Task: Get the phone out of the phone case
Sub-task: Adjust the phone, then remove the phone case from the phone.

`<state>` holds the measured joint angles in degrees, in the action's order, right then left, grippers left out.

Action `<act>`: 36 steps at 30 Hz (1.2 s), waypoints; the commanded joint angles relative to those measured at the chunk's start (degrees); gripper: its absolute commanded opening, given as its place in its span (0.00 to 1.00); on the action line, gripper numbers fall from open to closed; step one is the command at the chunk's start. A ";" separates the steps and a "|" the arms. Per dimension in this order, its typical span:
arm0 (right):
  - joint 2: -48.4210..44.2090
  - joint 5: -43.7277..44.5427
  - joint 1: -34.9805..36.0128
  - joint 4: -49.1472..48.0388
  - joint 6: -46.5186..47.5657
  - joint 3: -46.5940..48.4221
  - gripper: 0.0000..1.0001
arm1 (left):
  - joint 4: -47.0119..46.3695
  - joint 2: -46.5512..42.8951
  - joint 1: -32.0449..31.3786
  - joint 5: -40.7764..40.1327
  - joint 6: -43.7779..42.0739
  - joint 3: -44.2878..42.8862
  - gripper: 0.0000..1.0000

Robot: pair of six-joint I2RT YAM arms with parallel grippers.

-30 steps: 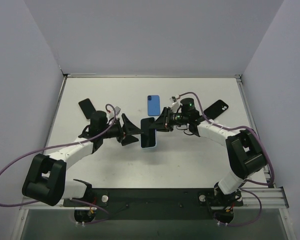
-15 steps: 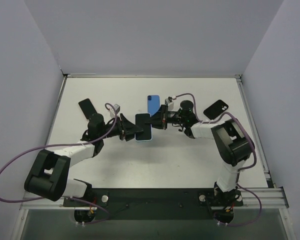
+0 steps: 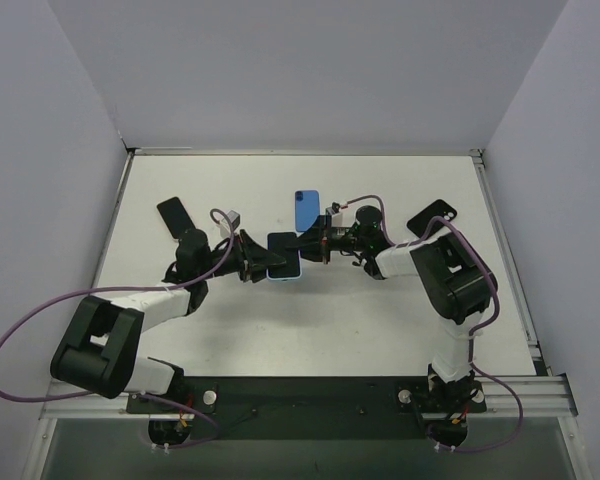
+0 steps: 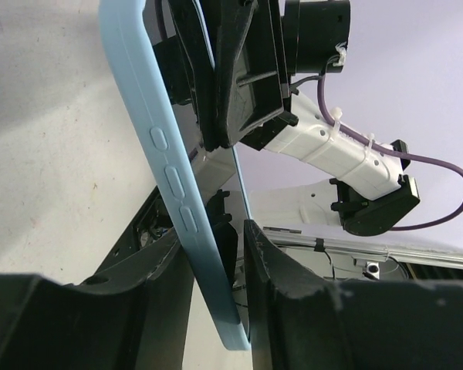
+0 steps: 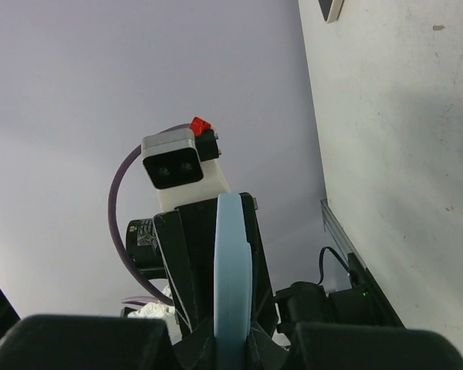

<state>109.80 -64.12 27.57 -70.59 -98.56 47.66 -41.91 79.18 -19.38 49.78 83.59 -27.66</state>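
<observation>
Both arms angled inward; left hand [image 3: 263, 268] part open and right hand [image 3: 306, 250] clamped on the phone, facing each other.

The left arm [image 3: 150, 297] and the right arm [image 3: 395, 262] share one build: smooth white link shells set between bulky matte black joint housings [image 3: 90, 352], squarish with rounded corners. A thin purple cable [image 5: 113, 204] loops free of each arm, and on the right arm white zip ties [image 4: 336, 117] bind it to the shell. The left wrist carries a pale grey camera box [image 5: 174, 166] with two dark lenses and a small red tab [image 5: 200, 124] on top. The left pincer [image 4: 211, 231] has black fingers [image 4: 309, 316] with a coarse, grainy surface. Black bases [image 3: 165, 385] sit on a dark plate [image 3: 300, 395] along the near edge of the counter [image 3: 380, 330].
</observation>
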 commanded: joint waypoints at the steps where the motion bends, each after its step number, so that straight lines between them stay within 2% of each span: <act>1: -2.83 -3.38 1.61 -23.63 0.30 0.86 0.00 | -5.81 1.15 -0.05 -0.12 0.34 -1.96 0.40; 5: -3.62 -4.17 1.78 -23.63 1.09 0.51 0.00 | -6.87 2.21 -0.05 -0.38 1.22 -2.31 0.40; 8: -4.15 -4.26 1.96 -22.41 2.32 0.07 0.00 | -7.40 2.82 -0.05 -0.65 1.66 -2.66 0.21; 9: -4.33 -4.35 1.96 -21.97 2.85 -0.02 0.00 | -7.31 3.09 -0.05 -0.65 1.66 -2.58 0.05; 10: -4.50 -4.44 1.96 -21.44 3.20 -0.11 0.00 | -7.31 3.18 -0.05 -0.65 1.75 -2.66 0.00; 13: -6.17 -3.57 1.70 -16.53 7.67 -0.81 0.00 | -7.57 3.18 -0.05 -1.17 2.10 -2.23 0.00; 15: -9.41 -1.90 1.26 -4.79 17.14 -1.69 0.00 | -7.49 2.39 0.04 -1.70 1.93 -1.87 0.00; 16: -11.17 0.72 0.99 1.96 22.66 -1.61 0.09 | -6.35 1.95 0.04 -1.88 1.40 -1.78 0.00; 17: -14.93 2.31 0.82 17.87 28.02 -1.34 0.34 | -5.56 1.60 0.04 -2.14 0.88 -1.87 0.00; 18: -16.79 4.42 0.82 26.21 38.69 0.49 0.46 | -4.59 0.99 0.13 -2.49 0.44 -1.96 0.00; 19: -18.29 6.35 0.99 38.21 42.36 1.37 0.63 | -2.50 0.54 0.22 -2.67 -0.70 -2.31 0.00; 20: -20.48 8.81 0.82 41.55 44.58 2.34 0.66 | -1.60 0.28 0.39 -2.84 -1.23 -2.48 0.00; 24: -22.96 9.89 -0.06 43.43 44.69 2.36 0.70 | 1.13 -0.95 1.44 -4.60 -1.68 -2.57 0.00; 26: -24.62 11.72 0.11 43.78 43.73 1.39 0.70 | -0.97 -1.13 2.15 -6.17 -0.54 -1.79 0.00; 27: -25.15 12.34 0.29 43.17 42.85 -0.27 0.70 | -4.90 -1.13 2.32 -6.97 1.38 -1.26 0.00; 30: -26.74 13.84 1.25 37.03 36.62 -3.88 0.68 | -14.92 -0.60 2.59 -10.31 5.51 1.12 0.00; 32: -27.70 13.93 1.95 30.62 32.40 -6.87 0.67 | -15.57 0.01 2.42 -10.32 5.62 0.51 0.00; 36: -27.71 13.84 3.98 26.12 30.63 -7.49 0.64 | -14.78 0.01 2.41 -10.23 5.18 -1.25 0.00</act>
<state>84.20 -50.85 29.76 -35.83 -64.45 40.10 -48.03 80.09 -17.08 40.62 87.53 -26.15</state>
